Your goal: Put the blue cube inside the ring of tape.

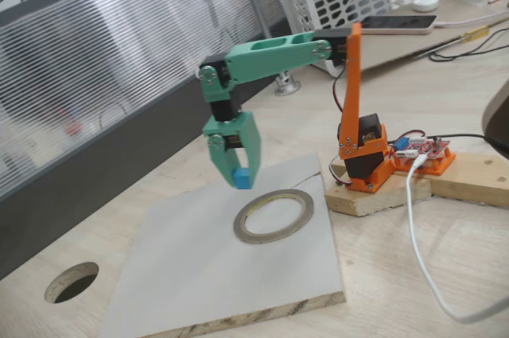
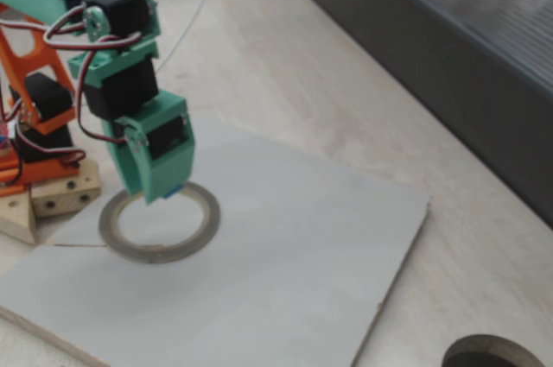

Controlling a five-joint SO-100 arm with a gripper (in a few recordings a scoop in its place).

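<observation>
The blue cube [image 1: 242, 177] is clamped between the green fingers of my gripper [image 1: 238, 176], which is shut on it and hangs above the grey board. In a fixed view only a sliver of the blue cube [image 2: 174, 191] peeks out under the gripper [image 2: 155, 187]. The ring of tape [image 1: 273, 215] lies flat on the board, a grey band with a yellowish inner edge. The cube hangs to the left of the ring and slightly behind it in a fixed view; in the other the gripper overlaps the far rim of the ring of tape [image 2: 160, 222].
The grey board [image 1: 191, 274] rests on the wooden table. A dark round cut-out hole [image 1: 71, 281] sits at the table's front left. The orange arm base [image 1: 367, 155] stands on wooden blocks right of the ring, with a white cable [image 1: 417, 235] trailing forward.
</observation>
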